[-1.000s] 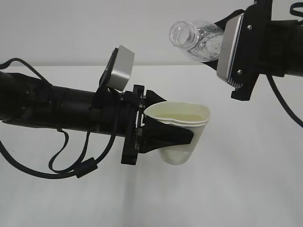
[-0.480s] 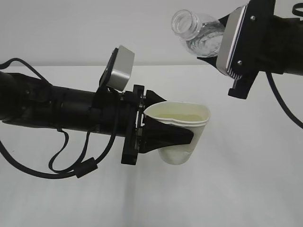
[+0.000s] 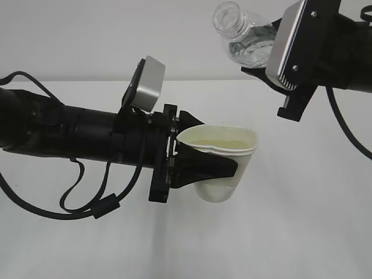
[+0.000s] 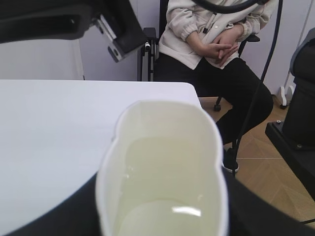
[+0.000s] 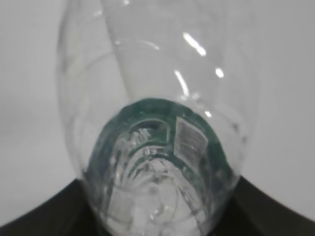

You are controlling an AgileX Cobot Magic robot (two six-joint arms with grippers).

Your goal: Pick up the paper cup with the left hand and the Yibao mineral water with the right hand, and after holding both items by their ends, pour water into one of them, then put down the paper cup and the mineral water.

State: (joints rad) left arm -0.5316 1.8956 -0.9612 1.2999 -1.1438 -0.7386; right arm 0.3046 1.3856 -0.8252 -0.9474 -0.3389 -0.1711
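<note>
A: Count, please.

B: One paper cup (image 3: 222, 164), one Yibao mineral water (image 3: 247, 36), two arms, two claws. One white table (image 3: 302, 221) beneath. One seated person (image 4: 211, 54) in the left wrist view, hands folded, beyond the table's far edge.

A: Where's the cup?

B: Off the table, held in the air by the left claw (image 3: 224, 170). Black fingers (image 3: 203, 168) clamp its wall from the sides; the rolled rim is squeezed out of round, pinched to a lobed outline. Cup upright, mouth up.

A: Contents?

B: Clear liquid, pale against the cream interior, level well below the rim. A bright glint sits on the surface in the left wrist view (image 4: 167, 167).

A: The bottle?

B: Up and to the right of the cup, well apart from it. The right claw (image 3: 261, 58) grips its lower body, clenched on it. Bottle tilted, open neck pointing up-left, no cap. The right wrist view (image 5: 157, 162) shows a dark green label band with a small barcode patch, ribbed clear plastic and some water inside near the claw.

A: Materials?

B: Cup: thin white paper, tapered, smooth. Bottle: transparent plastic, ribbed, glossy highlights. Claws: matte black. Each wrist carries a grey camera block (image 3: 148, 84). Black cables (image 3: 87, 197) loop under the left arm.
</note>
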